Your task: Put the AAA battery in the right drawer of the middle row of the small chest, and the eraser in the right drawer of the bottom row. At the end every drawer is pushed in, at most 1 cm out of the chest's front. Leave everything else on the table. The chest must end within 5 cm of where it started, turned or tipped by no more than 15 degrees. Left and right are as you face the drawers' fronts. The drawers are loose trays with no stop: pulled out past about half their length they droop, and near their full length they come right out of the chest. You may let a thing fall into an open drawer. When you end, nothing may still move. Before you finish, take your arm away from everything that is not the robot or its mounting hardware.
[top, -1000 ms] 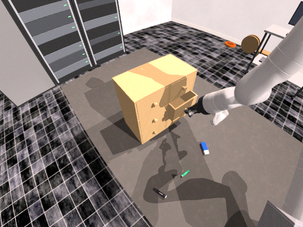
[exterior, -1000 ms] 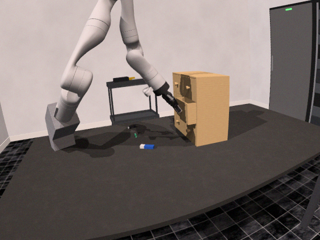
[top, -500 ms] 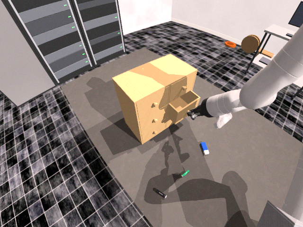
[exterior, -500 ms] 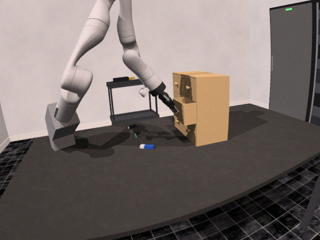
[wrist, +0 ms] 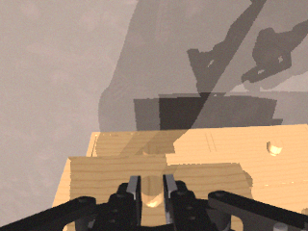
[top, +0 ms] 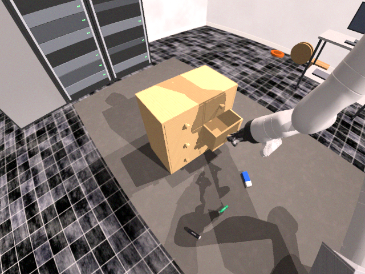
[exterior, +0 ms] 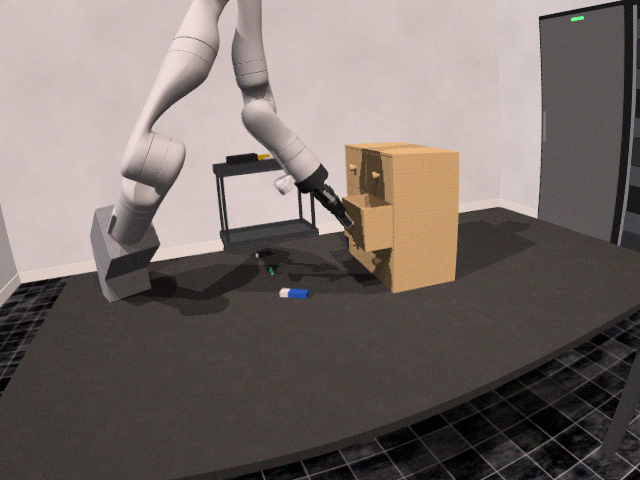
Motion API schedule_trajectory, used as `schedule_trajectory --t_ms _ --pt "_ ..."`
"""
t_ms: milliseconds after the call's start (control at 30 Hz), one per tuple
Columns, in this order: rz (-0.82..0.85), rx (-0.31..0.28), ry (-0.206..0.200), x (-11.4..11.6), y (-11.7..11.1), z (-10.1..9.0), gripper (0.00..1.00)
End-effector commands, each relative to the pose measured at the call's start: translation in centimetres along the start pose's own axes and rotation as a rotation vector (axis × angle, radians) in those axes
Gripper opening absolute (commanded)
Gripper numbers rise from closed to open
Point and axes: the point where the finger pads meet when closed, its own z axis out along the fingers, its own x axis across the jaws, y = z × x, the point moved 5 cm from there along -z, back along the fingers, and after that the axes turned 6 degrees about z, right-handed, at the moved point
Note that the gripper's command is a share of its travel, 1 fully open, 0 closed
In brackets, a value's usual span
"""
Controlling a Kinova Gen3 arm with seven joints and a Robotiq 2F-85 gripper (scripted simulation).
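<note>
The small chest (top: 154, 129) (exterior: 426, 217) stands upright. Its right middle drawer (top: 218, 141) (exterior: 378, 227) (wrist: 106, 180) is well out and looks roughly level; nothing shows inside. My gripper (top: 231, 138) (exterior: 348, 223) (wrist: 152, 189) is shut on that drawer's knob (wrist: 152, 201). The other drawers look pushed in. The blue and white eraser (top: 246, 178) (exterior: 294, 293) lies on the table. A small green cylinder (top: 223, 209) (exterior: 271, 270), perhaps the AAA battery, lies farther from the chest. A black stick with a pale end (top: 192, 232) (exterior: 263, 254) lies beyond it.
The bottom right drawer's knob (exterior: 377, 261) is below the open drawer. The top right drawer's knob (top: 221, 106) (exterior: 375, 175) is above it. The arm reaches in from the front over the table (top: 294, 188) (exterior: 310, 372).
</note>
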Motion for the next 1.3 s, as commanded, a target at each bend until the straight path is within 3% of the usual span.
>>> schedule_trajectory --t_ms 0,600,833,1267 --pt "0.008 -0.002 -0.002 -0.05 -0.17 -0.19 0.13" --pt "0.008 -0.003 -0.001 -0.02 -0.16 -0.2 0.13" --pt "0.008 -0.003 -0.001 -0.01 -0.14 -0.2 0.29" --pt "0.007 -0.002 -0.002 -0.09 -0.53 -0.45 0.33"
